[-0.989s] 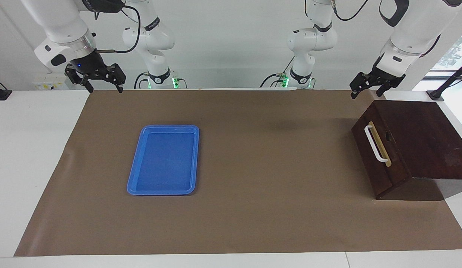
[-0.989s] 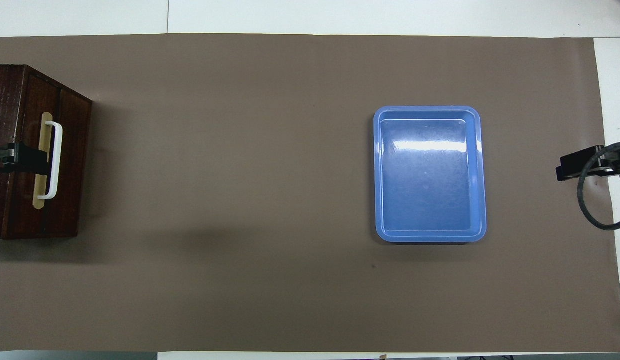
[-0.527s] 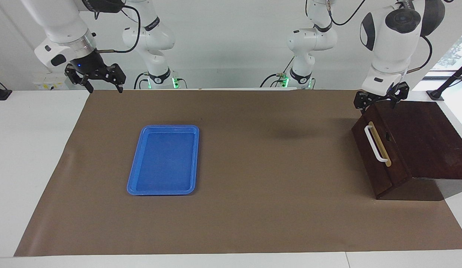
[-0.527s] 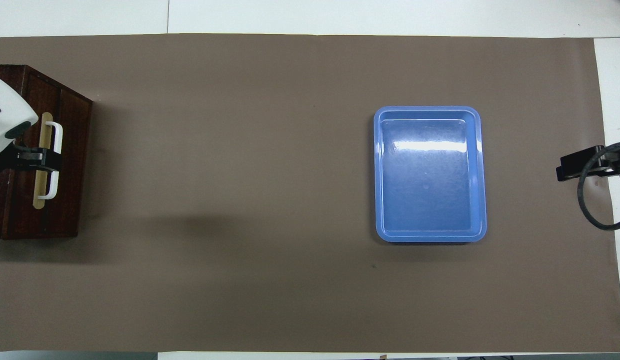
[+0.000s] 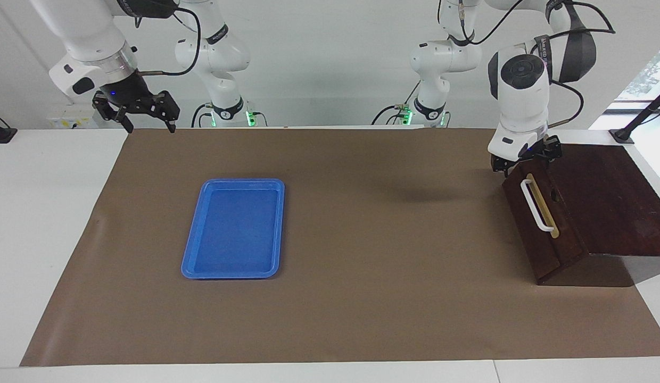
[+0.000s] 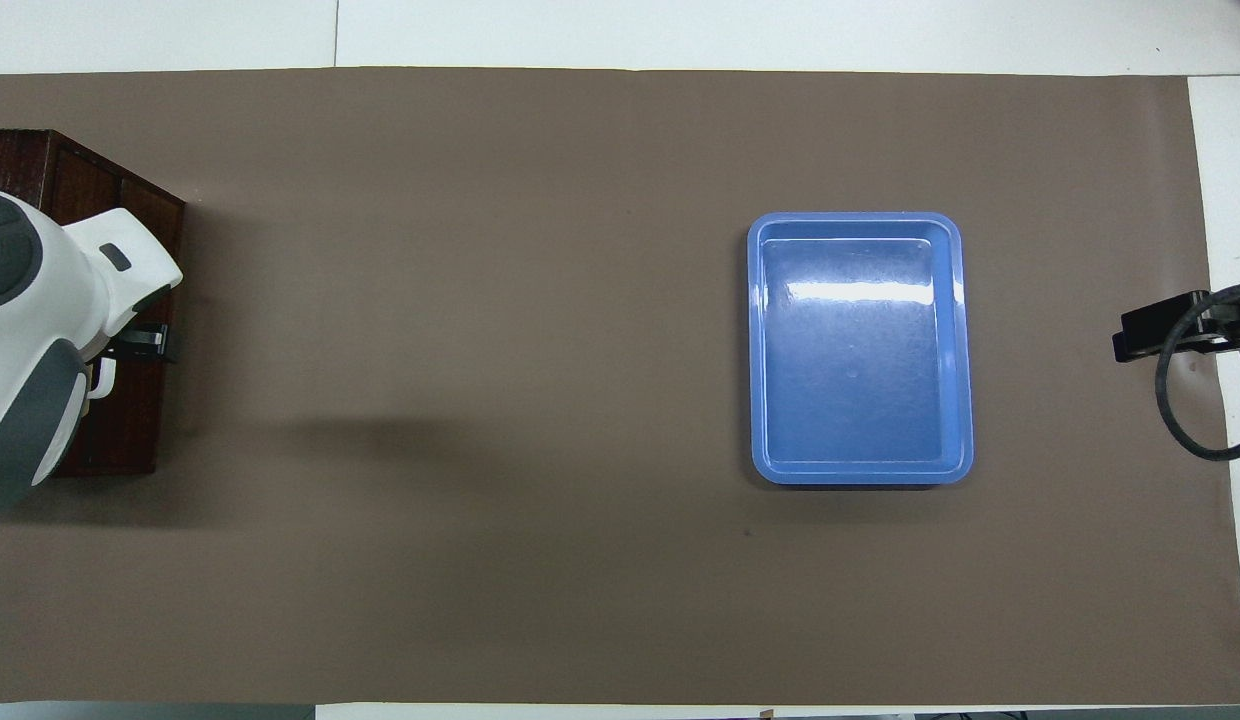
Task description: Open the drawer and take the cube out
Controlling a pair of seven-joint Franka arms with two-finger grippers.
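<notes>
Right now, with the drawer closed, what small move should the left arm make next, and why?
Probably lower the left gripper a little, toward the white handle, so its open fingers can close around the bar. The gripper hangs over the top edge of the drawer front, above the handle and apparently not touching it. The drawer is shut, so no cube shows. The right gripper waits, open, away from the blue tray.

White jointed arms (image 5: 519, 80) with dark grey caps; black cables; black pincers; green base lights.
</notes>
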